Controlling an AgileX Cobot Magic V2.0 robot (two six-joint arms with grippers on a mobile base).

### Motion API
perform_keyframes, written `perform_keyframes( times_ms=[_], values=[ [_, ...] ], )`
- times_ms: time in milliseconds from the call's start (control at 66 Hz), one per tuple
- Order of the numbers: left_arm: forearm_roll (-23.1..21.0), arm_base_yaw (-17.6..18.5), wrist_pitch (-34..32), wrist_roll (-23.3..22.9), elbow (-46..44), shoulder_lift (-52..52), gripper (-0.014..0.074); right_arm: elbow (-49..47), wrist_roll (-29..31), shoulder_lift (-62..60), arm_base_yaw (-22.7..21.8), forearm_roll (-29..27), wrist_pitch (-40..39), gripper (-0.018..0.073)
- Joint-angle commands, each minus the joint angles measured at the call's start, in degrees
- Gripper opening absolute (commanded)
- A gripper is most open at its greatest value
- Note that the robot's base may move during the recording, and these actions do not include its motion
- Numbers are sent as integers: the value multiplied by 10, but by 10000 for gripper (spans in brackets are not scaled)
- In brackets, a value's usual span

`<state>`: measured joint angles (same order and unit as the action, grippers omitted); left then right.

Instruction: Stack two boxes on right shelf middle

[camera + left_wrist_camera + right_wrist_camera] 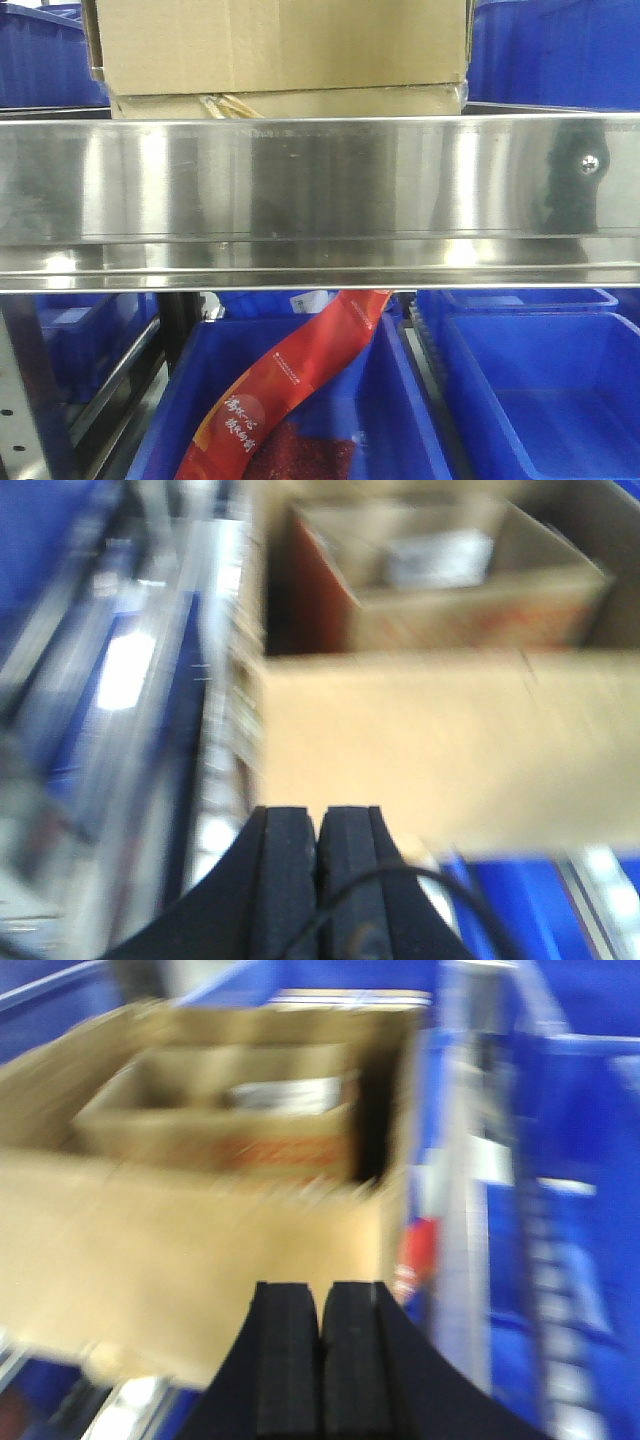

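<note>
smaller box point(280, 40) sits inside larger open box point(330, 102) atop steel shelf point(320, 200), between blue bins point(560, 50); stack looks done. both wrist views blurred. left gripper point(318, 845) fingers pressed together, holding nothing; right gripper point(322, 1320) same. judged left: arms clear off, check alignment.

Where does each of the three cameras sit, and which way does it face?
Front view: level with the shelf lip, facing the boxes above and bins below; no robot parts show.
Left wrist: behind the shut left gripper, looking down on the boxes.
Right wrist: behind the shut right gripper, looking down on the boxes.
All three share the boxes.
</note>
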<state>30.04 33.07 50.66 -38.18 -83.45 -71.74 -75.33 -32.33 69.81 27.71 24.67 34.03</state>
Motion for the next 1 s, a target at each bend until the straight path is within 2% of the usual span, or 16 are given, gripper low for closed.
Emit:
perform_keyframes(
  times_ms=[0,76,212,258,364,515,712,985],
  values=[
    [-25,-1,-83,13,71,38,-93,53,5,-29,2,10,-79,-166],
    [-63,-10,-149,47,137,70,-91,109,5,-50,2,10,-126,-169],
    [-150,-34,-240,143,228,126,-91,195,5,-85,2,11,-192,-169],
    [-189,-42,-256,176,258,145,-91,227,5,-99,2,11,-213,-169],
    [-234,-60,-265,234,307,191,-91,300,5,-139,2,11,-263,-169],
    [-236,-83,-256,243,385,266,-91,374,5,-199,2,11,-250,-169],
    [-217,-89,-255,243,483,393,-91,391,4,-266,2,-1,-182,-169],
    [-208,-89,-250,243,509,521,-91,391,4,-304,2,-1,-198,-169]
  ],
)
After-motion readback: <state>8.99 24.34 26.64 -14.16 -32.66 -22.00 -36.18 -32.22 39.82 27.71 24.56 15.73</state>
